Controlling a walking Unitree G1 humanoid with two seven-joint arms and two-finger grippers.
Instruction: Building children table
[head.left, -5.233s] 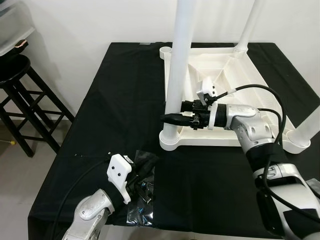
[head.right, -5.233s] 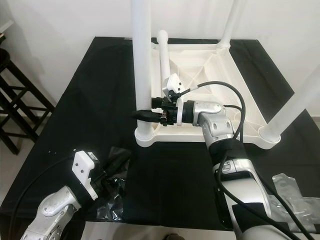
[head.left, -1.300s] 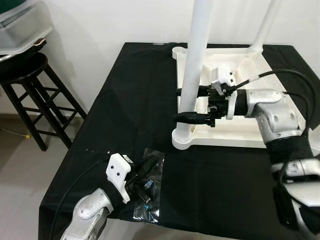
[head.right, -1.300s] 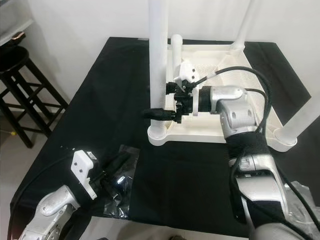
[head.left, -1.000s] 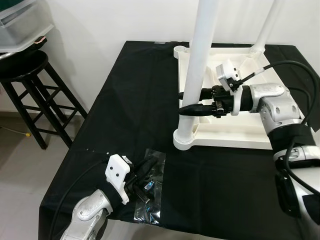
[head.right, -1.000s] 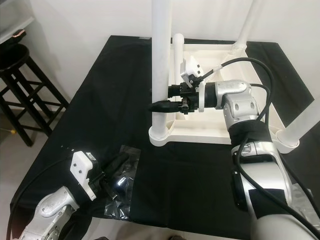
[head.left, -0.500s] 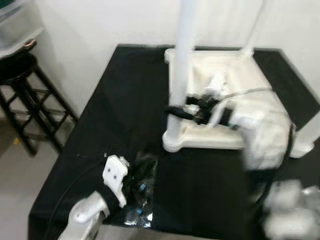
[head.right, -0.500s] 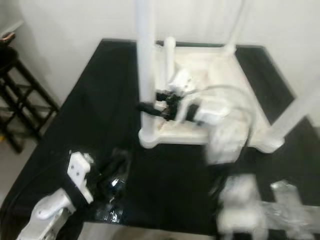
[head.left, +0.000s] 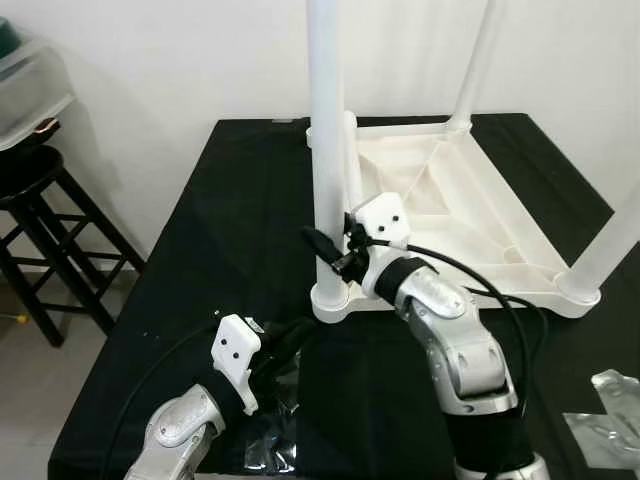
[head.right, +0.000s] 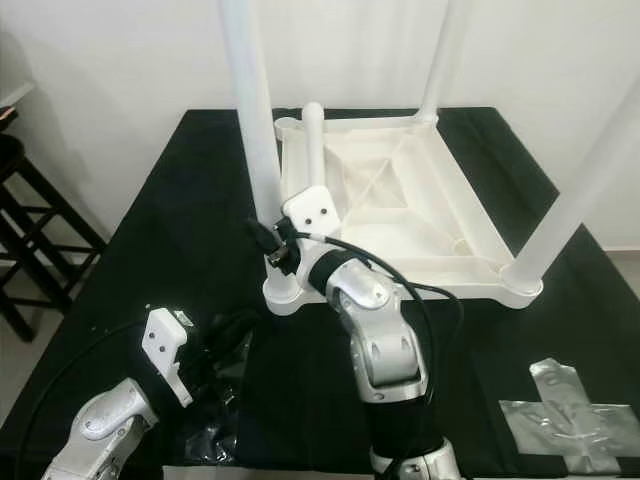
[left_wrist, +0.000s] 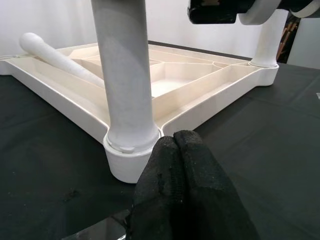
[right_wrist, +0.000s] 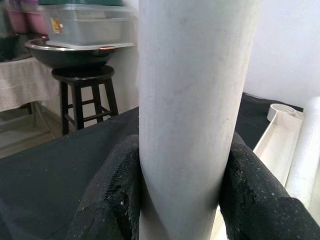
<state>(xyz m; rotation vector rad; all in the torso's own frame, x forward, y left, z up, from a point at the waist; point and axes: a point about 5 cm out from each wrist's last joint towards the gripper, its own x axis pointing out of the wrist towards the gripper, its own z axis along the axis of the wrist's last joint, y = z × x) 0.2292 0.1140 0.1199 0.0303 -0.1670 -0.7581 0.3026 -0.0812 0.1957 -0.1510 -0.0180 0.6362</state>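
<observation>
A white children's table lies upside down on the black-covered table. Three white legs stand up from its corners. A loose leg lies inside it. My right gripper is shut on the near-left leg, low down above its socket. In the right wrist view the leg sits squeezed between both black fingers. My left gripper rests low on the cloth in front of that corner, over a clear plastic bag. Its fingers are shut together with nothing seen between them.
A black stool stands off the table's left side, with a clear storage bin above it. A silvery packet lies on the cloth at the near right. The table's front edge is close below my arms. A white wall is behind.
The camera has swung, and the frame before now is blurred. My right arm has come round from the right to the near side, and its gripper now clasps the leg. The left gripper stays by the bag.
</observation>
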